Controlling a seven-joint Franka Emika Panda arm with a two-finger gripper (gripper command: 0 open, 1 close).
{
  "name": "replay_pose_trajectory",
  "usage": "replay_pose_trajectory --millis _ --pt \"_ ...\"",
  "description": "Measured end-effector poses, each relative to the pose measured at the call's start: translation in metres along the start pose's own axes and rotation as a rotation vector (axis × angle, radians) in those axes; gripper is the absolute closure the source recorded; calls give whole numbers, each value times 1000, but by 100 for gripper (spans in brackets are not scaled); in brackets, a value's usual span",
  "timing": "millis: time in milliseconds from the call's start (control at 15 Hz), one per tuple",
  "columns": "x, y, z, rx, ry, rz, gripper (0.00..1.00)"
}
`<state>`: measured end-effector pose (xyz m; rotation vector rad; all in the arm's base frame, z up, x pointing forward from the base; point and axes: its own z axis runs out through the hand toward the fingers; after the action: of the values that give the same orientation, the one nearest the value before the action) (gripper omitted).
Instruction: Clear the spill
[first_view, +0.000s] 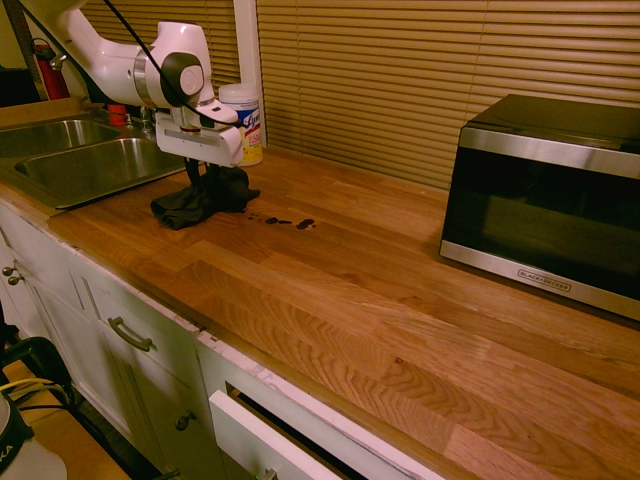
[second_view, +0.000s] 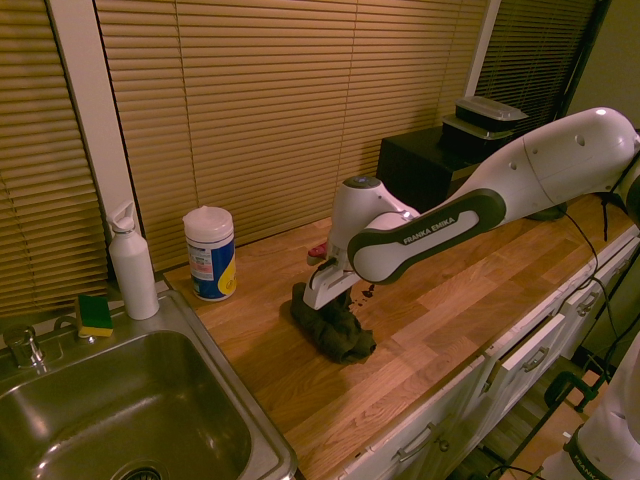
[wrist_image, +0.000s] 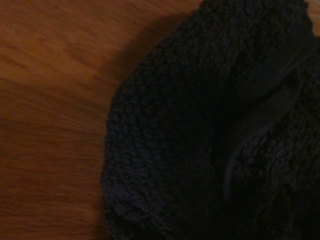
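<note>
The spill (first_view: 287, 221) is a short row of small dark blotches on the wooden counter (first_view: 380, 300). It lies just right of a crumpled black cloth rag (first_view: 205, 202). My gripper (first_view: 203, 176) points straight down into the rag, its fingers shut on a bunched-up fold, and the rag's lower part rests on the counter. In the second exterior view the rag (second_view: 335, 332) lies under the gripper (second_view: 331, 300), and a few dark drips of the spill (second_view: 366, 291) show just beyond it. The wrist view is filled by the rag's knitted weave (wrist_image: 200, 135) over bare wood.
A wipes canister (first_view: 243, 120) stands behind the gripper by the blinds. A steel double sink (first_view: 85, 165) lies to the left, with a soap bottle (second_view: 132, 262) and a sponge (second_view: 95, 315) at its rim. A black microwave (first_view: 550, 200) stands at the far right.
</note>
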<state>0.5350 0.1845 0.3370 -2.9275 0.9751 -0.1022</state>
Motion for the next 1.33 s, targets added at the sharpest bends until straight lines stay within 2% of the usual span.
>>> replay_pose_trajectory --millis 467,1333 --pt "57 44 -2 -23 30 58 100" --pt "175 169 -10 -58 77 247 100"
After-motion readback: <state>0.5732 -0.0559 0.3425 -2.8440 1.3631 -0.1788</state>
